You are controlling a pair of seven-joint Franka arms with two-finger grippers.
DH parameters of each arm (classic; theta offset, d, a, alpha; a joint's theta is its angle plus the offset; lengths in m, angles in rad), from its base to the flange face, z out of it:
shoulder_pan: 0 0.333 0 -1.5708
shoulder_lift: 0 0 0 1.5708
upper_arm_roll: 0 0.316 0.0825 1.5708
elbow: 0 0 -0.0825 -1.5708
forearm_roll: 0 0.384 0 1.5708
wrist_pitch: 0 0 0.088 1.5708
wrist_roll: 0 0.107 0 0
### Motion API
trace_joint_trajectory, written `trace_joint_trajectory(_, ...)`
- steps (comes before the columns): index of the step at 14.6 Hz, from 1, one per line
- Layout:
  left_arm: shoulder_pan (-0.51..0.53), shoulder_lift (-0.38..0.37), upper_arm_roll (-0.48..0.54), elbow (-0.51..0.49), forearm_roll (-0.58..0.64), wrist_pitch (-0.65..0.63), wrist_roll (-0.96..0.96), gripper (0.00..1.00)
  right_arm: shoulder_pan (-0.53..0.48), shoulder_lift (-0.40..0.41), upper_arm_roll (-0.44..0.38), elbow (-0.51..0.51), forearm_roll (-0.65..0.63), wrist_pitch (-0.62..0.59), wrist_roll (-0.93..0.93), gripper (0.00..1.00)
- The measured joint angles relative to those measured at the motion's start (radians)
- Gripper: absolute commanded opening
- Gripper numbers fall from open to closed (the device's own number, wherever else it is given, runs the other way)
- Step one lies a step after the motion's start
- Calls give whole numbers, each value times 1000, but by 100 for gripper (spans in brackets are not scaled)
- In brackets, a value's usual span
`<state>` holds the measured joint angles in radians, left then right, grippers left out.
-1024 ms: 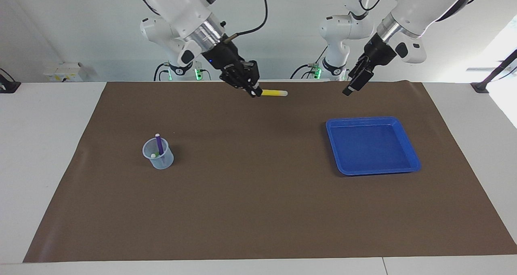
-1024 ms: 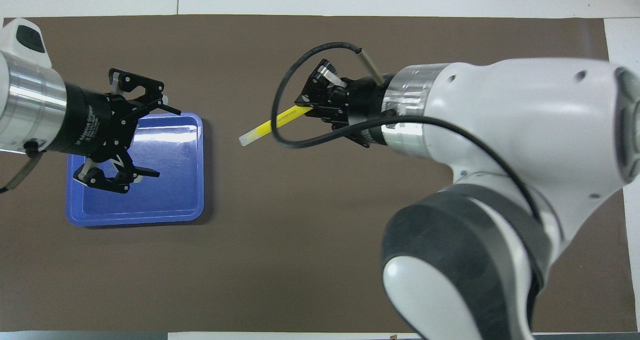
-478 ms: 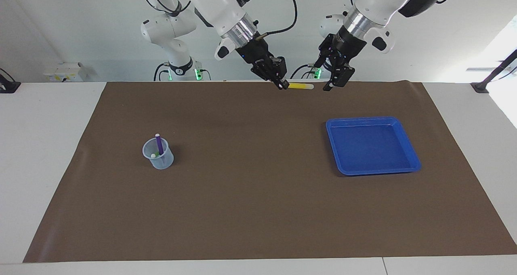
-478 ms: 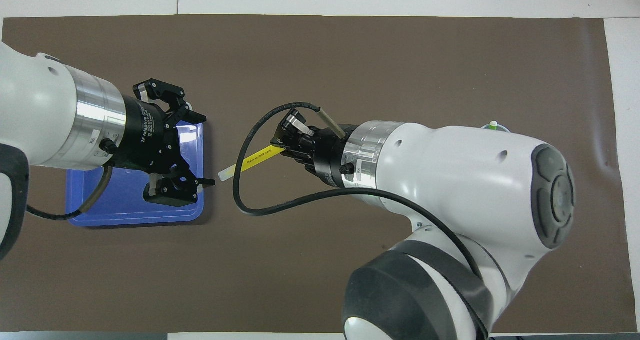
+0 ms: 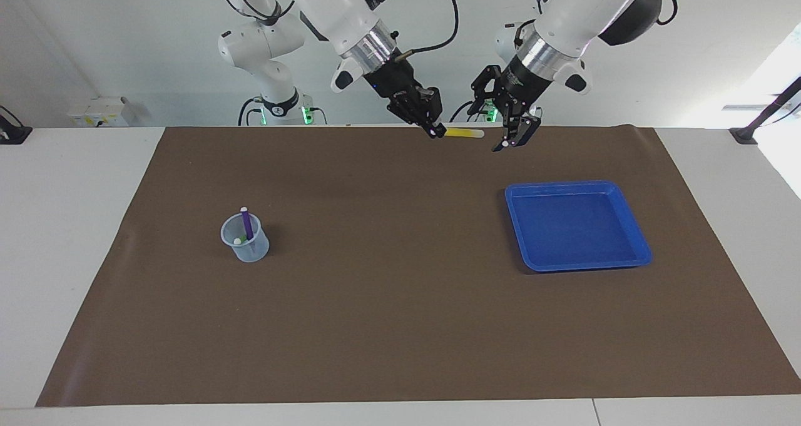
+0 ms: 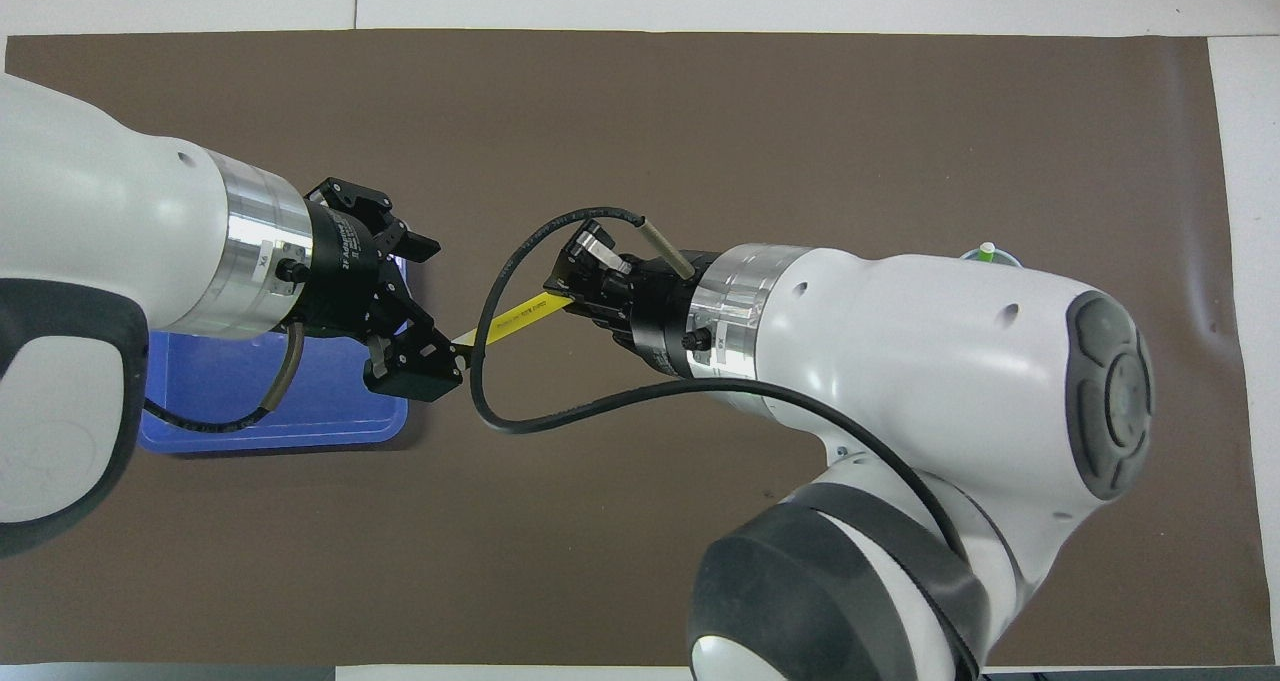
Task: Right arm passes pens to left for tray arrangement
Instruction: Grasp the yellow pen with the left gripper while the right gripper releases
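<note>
Right gripper (image 5: 433, 129): pinched shut on one end of the yellow pen (image 5: 462, 133), up in the air over the middle of the brown mat.
Yellow pen: held level, slim, with a pale whitish end pointing at the left gripper (image 5: 508, 135); dark print ran along its barrel but was too small to read.
Left gripper: fingers spread wide, raised just beside the pen's pale end.
Facing view only: the pale tip stood just short of the left gripper; a translucent cup (image 5: 245, 238) toward the right arm's end of the table held the purple pen (image 5: 246, 223) upright and a whitish pen end.
Overhead view only: the left gripper's body bore white lettering, not legible; the pen's tip was in sight there, and the right arm covered nearly all of the cup.
Tray (image 5: 577, 226): bright blue, shallow, raised rim, toward the left arm's end of the table.
</note>
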<state>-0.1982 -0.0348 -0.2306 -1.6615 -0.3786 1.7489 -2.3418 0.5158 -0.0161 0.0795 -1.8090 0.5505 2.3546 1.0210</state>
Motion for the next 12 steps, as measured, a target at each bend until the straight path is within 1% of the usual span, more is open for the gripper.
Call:
trace_joint_trajectory(5,-44,-10,-6,-33,-13,22,26,100,0,0,-2,0,0,0,0,0)
trace_joint_trajectory(6,-50,-13,-6,-37,-14,23,27,98,0,0,-3,0,0,0,0,0)
trace_joint_trajectory(8,-54,-17,-6,-40,-15,26,27,87,0,0,-4,0,0,0,0,0)
trace_joint_trajectory(10,-54,-18,-3,-41,-15,34,27,73,0,0,-5,0,0,0,-1,0)
trace_joint_trajectory(12,-54,-18,-2,-42,-15,45,27,72,0,0,-5,0,0,0,-1,0)
